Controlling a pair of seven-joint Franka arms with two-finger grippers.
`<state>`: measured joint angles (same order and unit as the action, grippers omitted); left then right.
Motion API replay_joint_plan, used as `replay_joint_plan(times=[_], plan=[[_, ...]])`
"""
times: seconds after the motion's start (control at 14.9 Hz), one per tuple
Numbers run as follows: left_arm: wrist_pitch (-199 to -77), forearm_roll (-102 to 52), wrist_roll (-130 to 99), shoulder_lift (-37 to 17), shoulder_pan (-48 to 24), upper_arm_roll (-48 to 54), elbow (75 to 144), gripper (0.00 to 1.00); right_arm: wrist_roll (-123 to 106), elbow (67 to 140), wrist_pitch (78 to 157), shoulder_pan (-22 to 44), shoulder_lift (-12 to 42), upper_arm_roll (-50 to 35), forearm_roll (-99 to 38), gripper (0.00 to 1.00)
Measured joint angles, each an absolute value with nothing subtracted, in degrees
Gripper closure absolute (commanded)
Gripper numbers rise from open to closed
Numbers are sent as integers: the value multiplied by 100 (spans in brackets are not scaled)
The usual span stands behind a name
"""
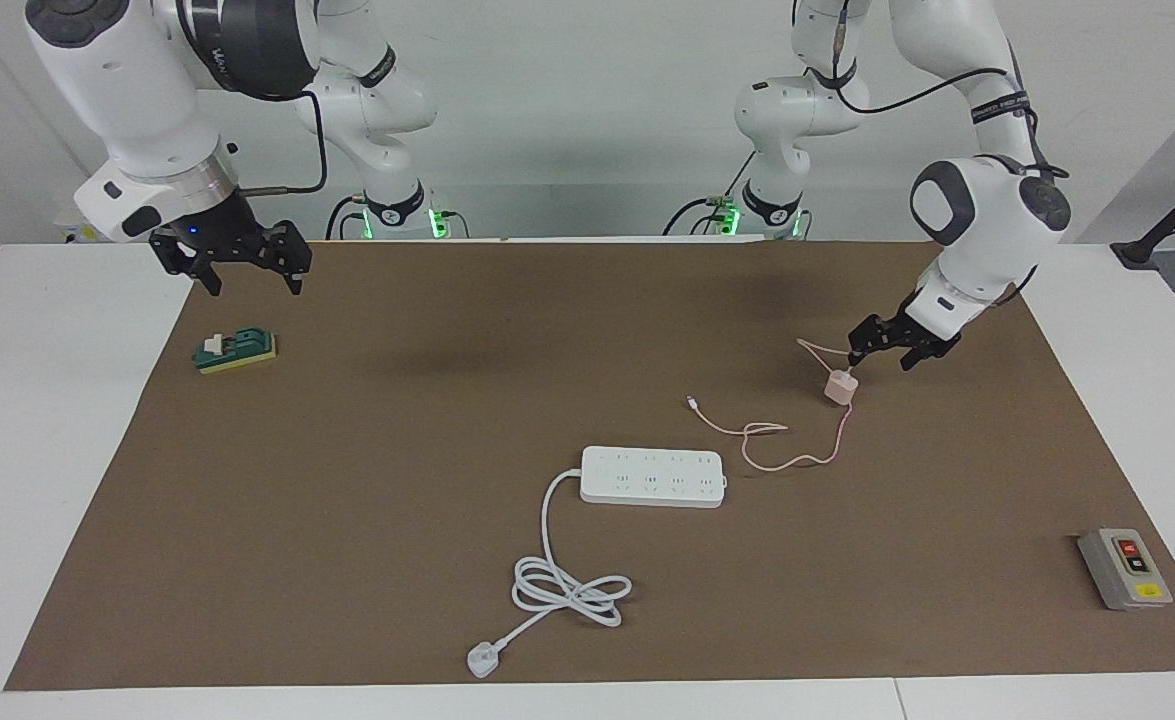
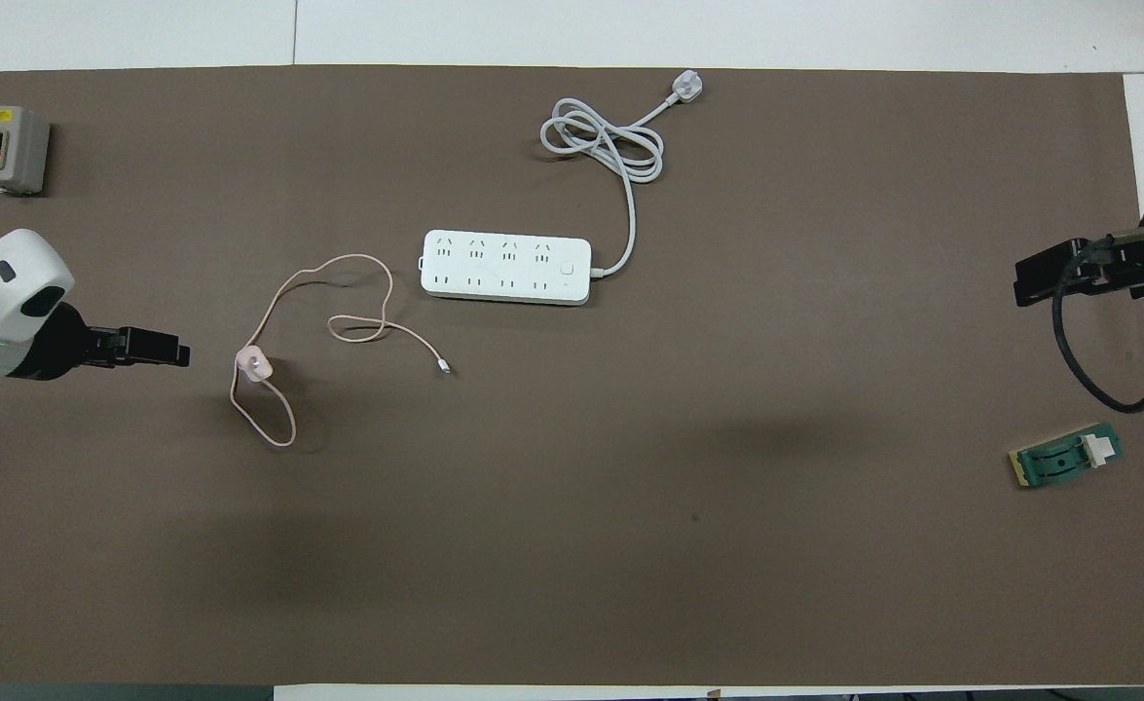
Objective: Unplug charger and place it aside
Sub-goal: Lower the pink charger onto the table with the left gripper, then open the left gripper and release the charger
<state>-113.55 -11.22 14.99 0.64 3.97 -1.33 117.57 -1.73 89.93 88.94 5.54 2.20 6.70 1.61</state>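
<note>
Charger lies unplugged on mat, apart from strip. Left gripper open, empty, just beside it. Right gripper open, waits. Risk: fingers snag cable, dragging charger.

Left tool open, low; right tool open, raised.

Both arms are glossy white with dark grey joint caps, black cables looped alongside, black banded lettering, black grippers, and green lights at their bases.
</note>
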Motion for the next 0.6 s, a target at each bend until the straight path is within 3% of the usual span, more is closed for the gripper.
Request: replay_joint_plan(times=[0.6], plan=[[-10628, -931, 1515, -113, 501, -156, 10507, 0, -255, 8997, 8899, 501, 227, 1017, -42, 0]])
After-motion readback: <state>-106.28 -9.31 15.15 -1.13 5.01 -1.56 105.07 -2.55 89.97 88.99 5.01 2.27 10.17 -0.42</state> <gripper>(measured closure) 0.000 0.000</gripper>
